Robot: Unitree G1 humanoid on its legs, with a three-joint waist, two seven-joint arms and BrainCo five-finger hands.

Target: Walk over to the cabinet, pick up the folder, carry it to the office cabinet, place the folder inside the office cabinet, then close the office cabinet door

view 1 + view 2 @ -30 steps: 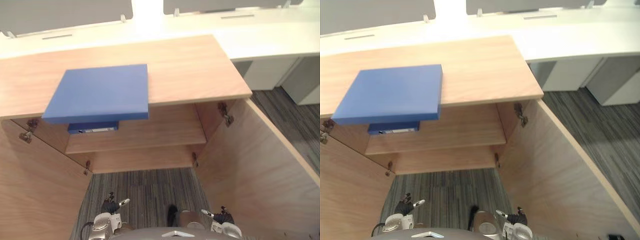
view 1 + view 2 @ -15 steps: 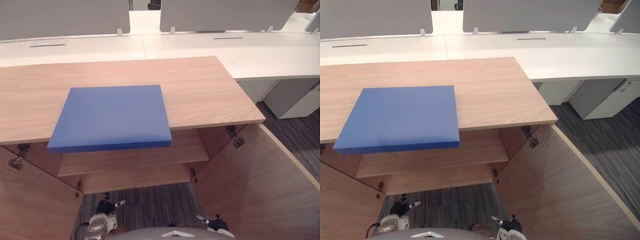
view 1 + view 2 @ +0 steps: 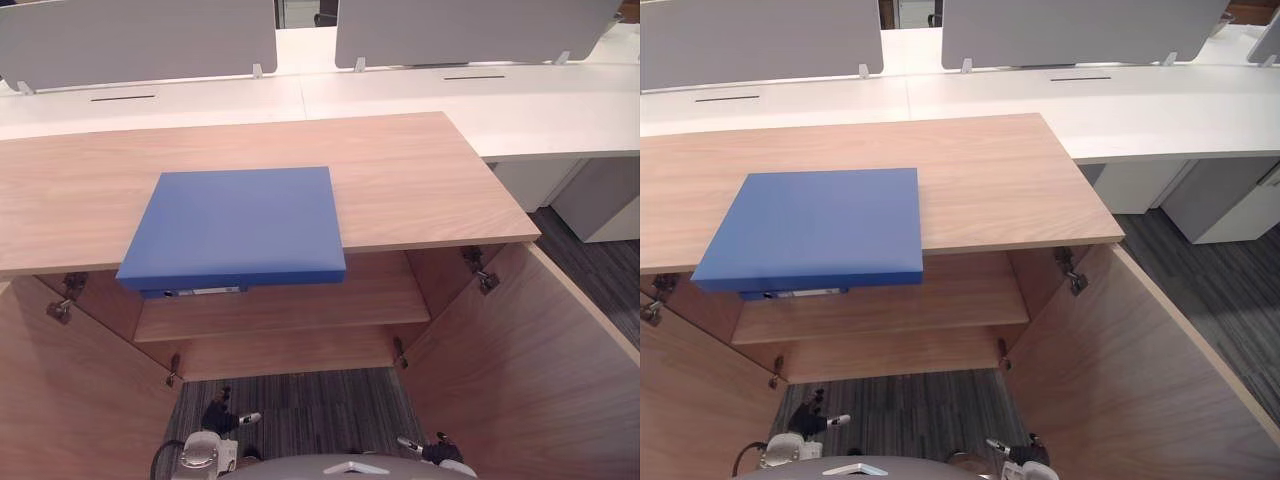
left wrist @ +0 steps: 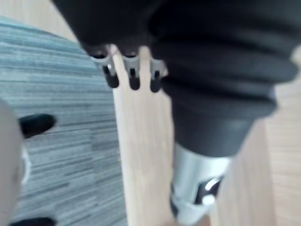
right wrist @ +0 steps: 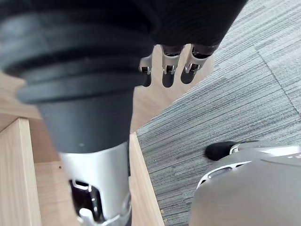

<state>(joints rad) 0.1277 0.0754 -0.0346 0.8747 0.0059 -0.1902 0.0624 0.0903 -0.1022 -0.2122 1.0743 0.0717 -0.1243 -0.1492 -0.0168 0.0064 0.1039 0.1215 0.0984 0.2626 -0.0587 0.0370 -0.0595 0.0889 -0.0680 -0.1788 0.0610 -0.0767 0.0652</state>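
Observation:
A flat blue folder (image 3: 238, 224) lies on the wooden cabinet top (image 3: 420, 180), left of middle, its near edge jutting past the front. Just under that edge, a second blue item with a pale label (image 3: 195, 292) sits on the shelf (image 3: 320, 305) inside the cabinet. Both hands hang low, well below the folder and apart from it. My left hand (image 3: 218, 418) is at the lower left over the carpet, its fingers (image 4: 133, 79) relaxed and holding nothing. My right hand (image 3: 436, 452) is at the lower right, its fingers (image 5: 167, 70) also loose and empty.
Both cabinet doors stand open, the left door (image 3: 60, 400) and the right door (image 3: 530, 370) walling in the striped grey carpet (image 3: 300, 410) between them. White desks (image 3: 540, 95) with grey divider panels (image 3: 140, 40) run behind the cabinet.
The camera has shifted, so the whole picture moved and the blue item on the shelf shows again. The folder stays put on the cabinet top and both hands stay low.

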